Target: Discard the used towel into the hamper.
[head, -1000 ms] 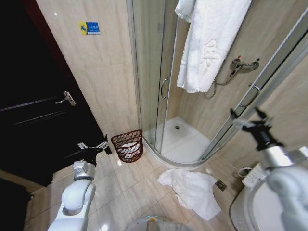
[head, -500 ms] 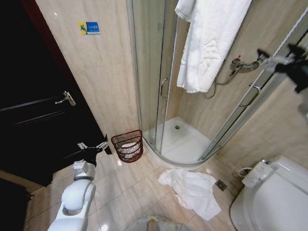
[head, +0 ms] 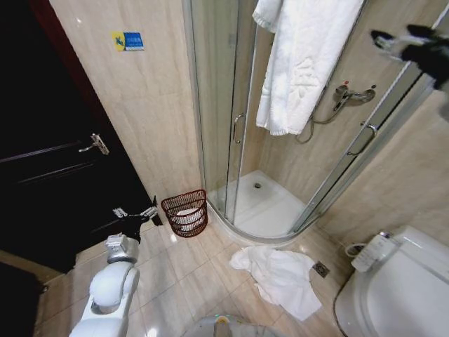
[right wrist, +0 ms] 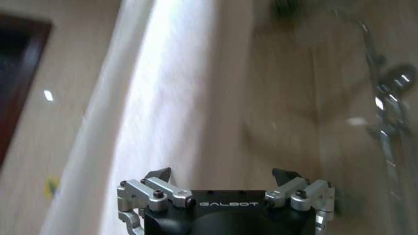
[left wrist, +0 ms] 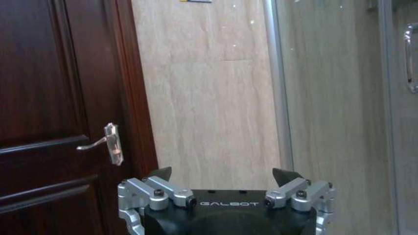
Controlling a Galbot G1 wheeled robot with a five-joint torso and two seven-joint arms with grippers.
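We see our right gripper [head: 398, 36] raised high at the upper right of the head view, up by the shower's glass enclosure [head: 365, 161], with its fingers spread apart and holding nothing — the right wrist view shows the two dark fingertips [right wrist: 158, 175] well apart, facing the white towel hanging [head: 303, 60] over the shower wall. Our left gripper [head: 135, 213] sits low at our left side near the dark wooden door [head: 56, 182], its fingers likewise open and empty, pointing toward the door handle [left wrist: 107, 143] and the tiled wall. The hamper [head: 185, 213] stands on the floor against the wall, just beside the shower's curved base, with something pale inside. A crumpled white towel [head: 280, 275] lies on the floor tiles — well apart from the hamper, near the toilet [head: 393, 295].
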